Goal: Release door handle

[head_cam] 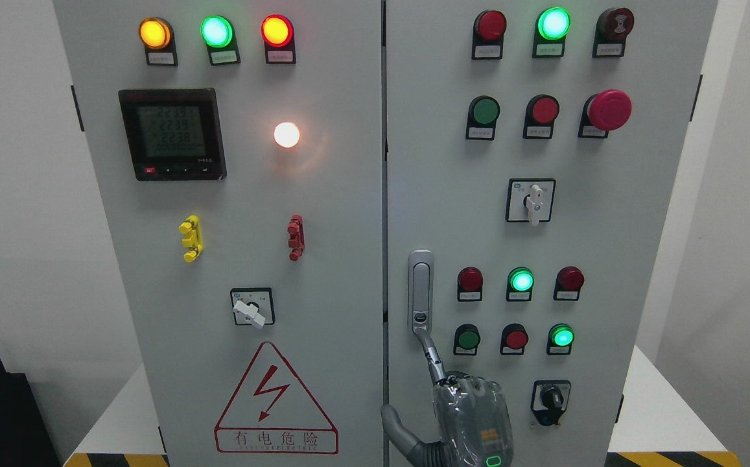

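My one visible hand (472, 415) rises from the bottom edge, slightly right of centre, back of the palm toward the camera under a clear cover. One finger (432, 355) is extended straight upward and leftward; the thumb (395, 425) splays out to the left. The side its arm enters from is the bottom.
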Controlling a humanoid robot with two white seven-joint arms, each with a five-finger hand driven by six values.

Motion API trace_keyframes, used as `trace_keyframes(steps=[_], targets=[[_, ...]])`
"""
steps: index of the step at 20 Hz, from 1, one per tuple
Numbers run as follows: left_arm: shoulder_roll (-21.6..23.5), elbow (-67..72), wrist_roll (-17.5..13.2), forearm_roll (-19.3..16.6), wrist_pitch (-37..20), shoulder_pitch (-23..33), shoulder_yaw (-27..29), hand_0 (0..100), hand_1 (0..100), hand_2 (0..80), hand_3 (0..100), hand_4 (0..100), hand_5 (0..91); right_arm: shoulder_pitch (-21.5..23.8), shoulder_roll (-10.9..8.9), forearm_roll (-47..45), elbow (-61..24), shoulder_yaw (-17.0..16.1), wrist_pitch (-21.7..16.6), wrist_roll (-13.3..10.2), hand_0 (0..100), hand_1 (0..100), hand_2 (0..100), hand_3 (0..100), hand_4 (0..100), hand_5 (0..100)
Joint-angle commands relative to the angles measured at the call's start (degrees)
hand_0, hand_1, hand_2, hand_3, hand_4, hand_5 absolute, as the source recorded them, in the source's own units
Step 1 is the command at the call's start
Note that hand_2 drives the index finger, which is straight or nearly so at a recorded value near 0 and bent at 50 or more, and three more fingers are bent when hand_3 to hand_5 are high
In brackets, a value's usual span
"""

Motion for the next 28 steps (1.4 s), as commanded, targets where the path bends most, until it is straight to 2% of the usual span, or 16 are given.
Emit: trace_keyframes(steps=[1,28], targets=[[0.0,1.0,0.0,0.0,0.0,0.0,0.6,12,39,0.0,0,0,0.0,-0.7,0.16,-0.1,1.7,-0.3,0.0,0.1,22,42,0,100,100,100],[0.0,1.0,0.0,0.0,0.0,0.0,0.6,12,39,0.0,0,0,0.0,-0.7,0.16,-0.4,2.2,-0.8,0.1,0.2,22,41,0,100,100,100]])
